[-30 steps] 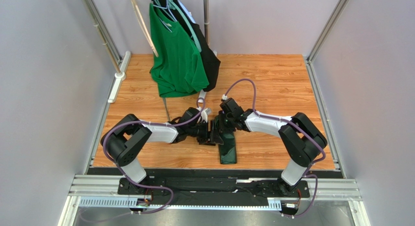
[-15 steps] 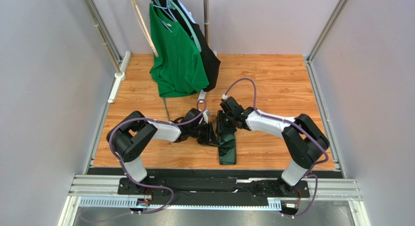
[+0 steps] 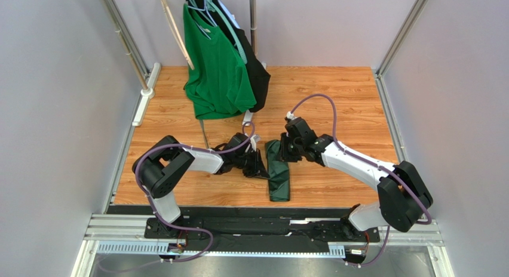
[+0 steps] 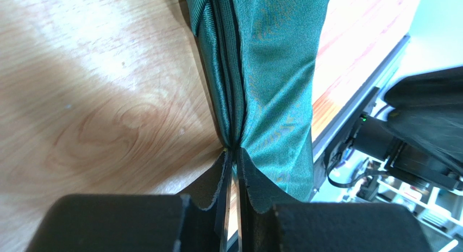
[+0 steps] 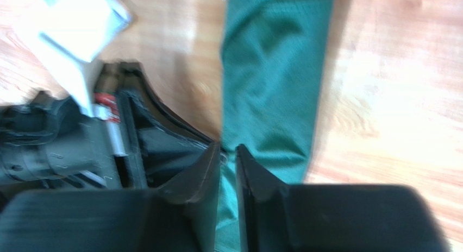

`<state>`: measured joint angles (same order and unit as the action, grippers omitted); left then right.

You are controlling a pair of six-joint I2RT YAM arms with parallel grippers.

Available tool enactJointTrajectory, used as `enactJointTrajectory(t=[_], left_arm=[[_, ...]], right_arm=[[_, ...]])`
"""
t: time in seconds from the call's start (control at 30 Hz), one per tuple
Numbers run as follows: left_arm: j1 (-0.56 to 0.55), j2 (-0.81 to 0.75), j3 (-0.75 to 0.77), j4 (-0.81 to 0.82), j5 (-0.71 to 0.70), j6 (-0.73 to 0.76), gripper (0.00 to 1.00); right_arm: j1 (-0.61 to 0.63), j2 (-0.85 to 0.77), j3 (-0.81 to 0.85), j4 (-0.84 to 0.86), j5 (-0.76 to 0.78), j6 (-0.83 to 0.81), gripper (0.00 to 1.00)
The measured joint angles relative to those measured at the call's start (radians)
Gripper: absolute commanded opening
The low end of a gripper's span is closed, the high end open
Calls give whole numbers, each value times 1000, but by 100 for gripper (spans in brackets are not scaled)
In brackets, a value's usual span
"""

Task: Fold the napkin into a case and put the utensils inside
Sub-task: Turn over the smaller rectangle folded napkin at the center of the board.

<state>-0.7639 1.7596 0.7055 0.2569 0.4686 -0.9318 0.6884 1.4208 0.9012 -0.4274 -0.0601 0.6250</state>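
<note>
- The napkin lies on the wooden table as a long, narrow, folded strip. One end points toward the table's near edge, and the strip sits between the two grippers. By my reading it is already close to the shape of the case.
- It is soft, light, slightly shiny cloth, and the left wrist view shows several layers stacked along one long edge. I judge that it will sag and slip open if lifted by a single layer. A hold should take the whole stack, at an edge or a corner.
- The left gripper is at the strip's left long edge, about midway along. Its jaws are almost together and pinch that layered edge.
- The right gripper hangs over the far end with its jaws a narrow slit apart. The blurred view does not show whether any cloth is caught.
- No utensils show in any view.
- Farther back, a brighter green T-shirt hangs well apart from the napkin.
</note>
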Motion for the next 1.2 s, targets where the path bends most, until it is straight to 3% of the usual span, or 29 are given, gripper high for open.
enactJointTrajectory(t=[0.07, 0.33, 0.63, 0.67, 0.83, 0.93, 1.07, 1.2], left_arm=[[-1, -13, -3, -14, -16, 6, 12], [-2, -27, -1, -43, -36, 23, 9], [0, -59, 1, -78, -47, 39, 42], [3, -77, 1, -102, -56, 47, 42], [42, -172, 48, -249, -111, 108, 19], [67, -158, 163, -315, -119, 160, 8], [83, -65, 339, -323, -98, 222, 5], [83, 20, 398, -328, -78, 245, 4]], right_arm=[[0, -19, -49, 21, -9, 10, 0], [31, -31, -248, 127, -55, 92, 0], [34, 17, -257, 213, -54, 31, 0], [34, 25, -255, 219, -60, 23, 0], [32, 39, -249, 250, -68, -50, 0], [28, 47, -246, 262, -82, -82, 0], [16, 55, -245, 277, -109, -120, 0], [-6, 60, -245, 285, -135, -147, 0]])
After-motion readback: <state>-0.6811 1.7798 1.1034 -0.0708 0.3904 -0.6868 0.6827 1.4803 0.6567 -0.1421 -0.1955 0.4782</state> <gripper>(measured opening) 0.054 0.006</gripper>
